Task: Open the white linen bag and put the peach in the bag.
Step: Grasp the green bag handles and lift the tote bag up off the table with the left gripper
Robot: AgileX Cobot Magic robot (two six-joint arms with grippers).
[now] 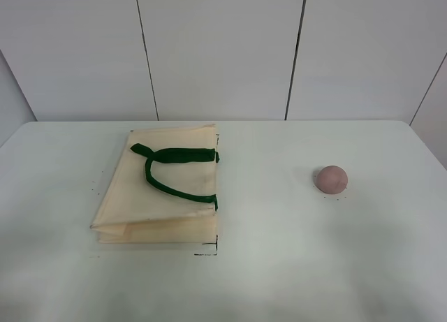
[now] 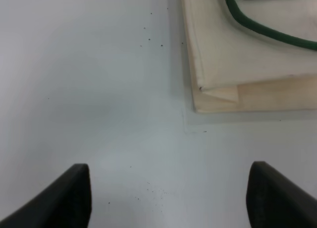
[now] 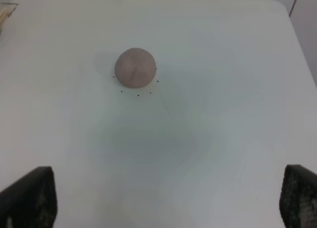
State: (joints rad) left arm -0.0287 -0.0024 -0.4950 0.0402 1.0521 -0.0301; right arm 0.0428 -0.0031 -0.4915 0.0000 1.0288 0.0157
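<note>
The white linen bag (image 1: 160, 189) lies flat and folded on the table, left of centre, with its dark green strap handles (image 1: 174, 170) resting on top. Its near corner shows in the left wrist view (image 2: 237, 65). The peach (image 1: 331, 179) sits alone on the table at the right, and in the right wrist view (image 3: 135, 67). My left gripper (image 2: 168, 198) is open and empty, above the table short of the bag's corner. My right gripper (image 3: 168, 198) is open and empty, well short of the peach. Neither gripper shows in the exterior view.
The white table (image 1: 279, 266) runs to a far edge against a white panelled wall (image 1: 223, 49). Small black marks lie by the bag's corner (image 1: 209, 251) and around the peach.
</note>
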